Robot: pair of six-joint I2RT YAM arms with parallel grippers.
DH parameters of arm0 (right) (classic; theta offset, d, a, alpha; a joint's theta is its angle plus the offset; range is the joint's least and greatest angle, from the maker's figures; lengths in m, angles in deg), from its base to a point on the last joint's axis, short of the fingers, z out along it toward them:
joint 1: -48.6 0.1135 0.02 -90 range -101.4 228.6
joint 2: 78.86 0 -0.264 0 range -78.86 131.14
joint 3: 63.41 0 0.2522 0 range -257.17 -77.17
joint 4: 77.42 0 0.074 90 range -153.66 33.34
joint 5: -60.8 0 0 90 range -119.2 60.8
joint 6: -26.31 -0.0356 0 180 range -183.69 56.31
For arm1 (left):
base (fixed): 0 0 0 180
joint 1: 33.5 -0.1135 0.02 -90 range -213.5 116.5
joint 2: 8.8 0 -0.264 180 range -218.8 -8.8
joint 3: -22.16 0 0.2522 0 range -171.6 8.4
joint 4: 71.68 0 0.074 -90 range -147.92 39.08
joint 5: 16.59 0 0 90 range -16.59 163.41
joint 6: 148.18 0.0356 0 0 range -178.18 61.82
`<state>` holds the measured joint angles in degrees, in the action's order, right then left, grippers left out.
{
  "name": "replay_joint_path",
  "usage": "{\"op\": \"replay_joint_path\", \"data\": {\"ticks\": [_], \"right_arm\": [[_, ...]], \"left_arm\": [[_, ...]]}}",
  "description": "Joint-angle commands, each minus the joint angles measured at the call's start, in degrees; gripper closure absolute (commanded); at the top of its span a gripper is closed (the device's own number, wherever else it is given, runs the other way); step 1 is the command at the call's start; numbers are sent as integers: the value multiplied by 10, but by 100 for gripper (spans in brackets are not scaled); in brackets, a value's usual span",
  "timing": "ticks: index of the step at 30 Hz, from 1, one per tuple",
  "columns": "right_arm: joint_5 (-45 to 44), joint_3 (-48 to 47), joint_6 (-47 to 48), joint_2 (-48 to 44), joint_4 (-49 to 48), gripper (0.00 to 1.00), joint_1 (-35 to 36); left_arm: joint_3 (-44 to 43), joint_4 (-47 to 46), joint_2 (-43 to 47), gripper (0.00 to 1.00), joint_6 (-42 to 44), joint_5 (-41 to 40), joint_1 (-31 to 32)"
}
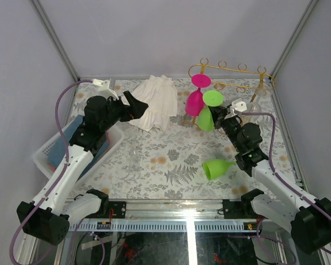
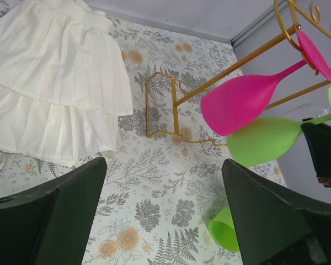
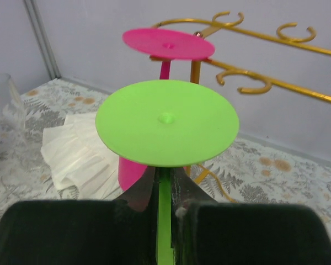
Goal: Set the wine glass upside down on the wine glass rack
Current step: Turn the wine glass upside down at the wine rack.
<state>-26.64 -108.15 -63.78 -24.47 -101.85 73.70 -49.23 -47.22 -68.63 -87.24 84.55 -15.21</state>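
Right wrist view puts the right hand (image 3: 164, 194) nearly shut on the thin stem of a green wine glass (image 3: 166, 122). The glass is held upside down, its round foot up just above the fingertips. Just beyond that foot and a little higher, a pink wine glass (image 3: 168, 44) already hangs inverted from the gold wine glass rack (image 2: 237, 65), whose curled rail ends run off to the hand's right. From above, the green foot sits close beside the pink glass and near the rails. I cannot see it resting on them, so I judge the hang unfinished: the foot has yet to slide between two rails and the grip to let go. A second green wine glass (image 1: 215, 168) lies on its side on the desk (image 1: 165, 160), behind the right hand and nearer its arm's base, so it too appears to be waiting. The left hand (image 2: 164, 190) hovers wide open and empty, with a white cloth (image 2: 49, 83) below and ahead on its left, and a white plastic basket (image 1: 44, 157) behind it under that arm. A grey fern-and-flower print covers the desk, and plain pale walls (image 1: 171, 33) with metal corner posts (image 1: 55, 38) close it in.
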Motion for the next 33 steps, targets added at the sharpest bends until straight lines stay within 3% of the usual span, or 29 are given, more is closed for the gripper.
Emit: {"op": "replay_joint_path", "data": {"ticks": [1,22,33], "right_arm": [[-32,-38,20,10,-102,100,-4],[2,-64,61,-11,-54,100,-4],[-45,-67,67,-4,-58,100,-4]], "left_arm": [[8,-24,14,14,14,14,-8],[17,-29,26,14,13,18,-26],[20,-32,24,14,10,22,-27]]}}
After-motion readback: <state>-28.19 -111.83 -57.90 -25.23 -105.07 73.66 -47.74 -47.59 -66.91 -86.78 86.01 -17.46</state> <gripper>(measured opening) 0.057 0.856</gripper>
